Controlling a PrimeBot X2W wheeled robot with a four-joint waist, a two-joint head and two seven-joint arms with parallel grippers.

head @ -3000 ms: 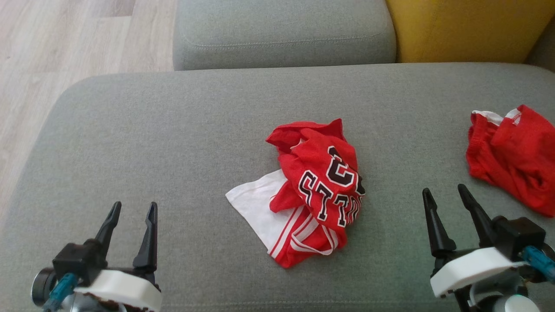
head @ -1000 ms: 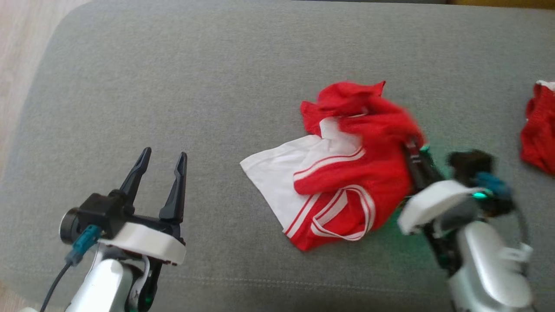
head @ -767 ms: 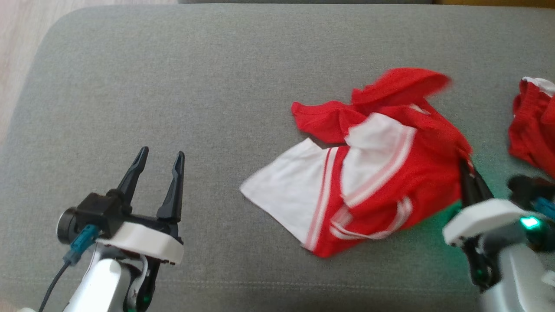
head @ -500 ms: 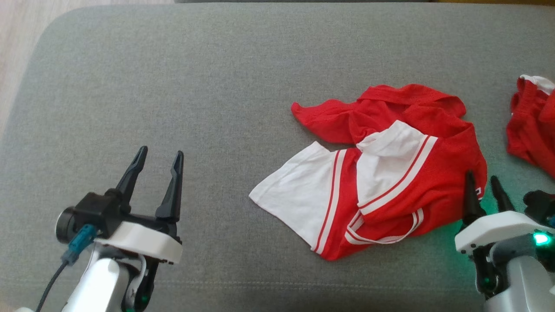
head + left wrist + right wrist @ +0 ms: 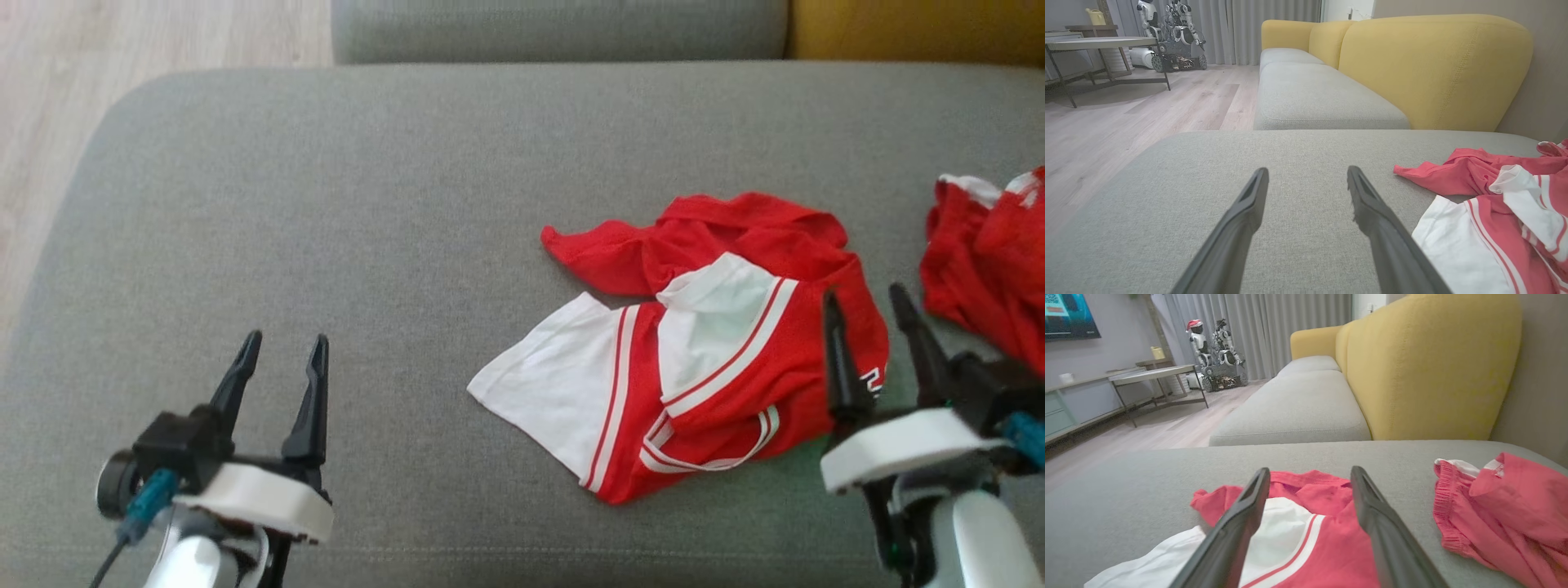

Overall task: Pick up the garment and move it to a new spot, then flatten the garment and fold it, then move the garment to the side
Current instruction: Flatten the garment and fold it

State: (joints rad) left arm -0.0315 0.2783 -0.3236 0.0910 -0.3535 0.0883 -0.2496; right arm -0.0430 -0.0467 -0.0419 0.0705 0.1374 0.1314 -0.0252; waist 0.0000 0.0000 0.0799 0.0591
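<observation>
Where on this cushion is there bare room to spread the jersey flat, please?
The left half of the cushion is bare, from its left edge to the jersey, ahead of the left pincer. A strip along the far edge is free too. The right is crowded: jersey, right pincer and a second red garment sit close together.

This is looking like somebody's living room. From the right wrist view, a grey sofa (image 5: 1298, 412) with yellow backrests (image 5: 1425, 375) is stretching away at 12 o'clock, wood flooring (image 5: 1167, 433) is running off at 9, a TV (image 5: 1067, 314) is glowing at 10, and two robots (image 5: 1216, 355) are standing by curtains (image 5: 1290, 322) at 11.
</observation>
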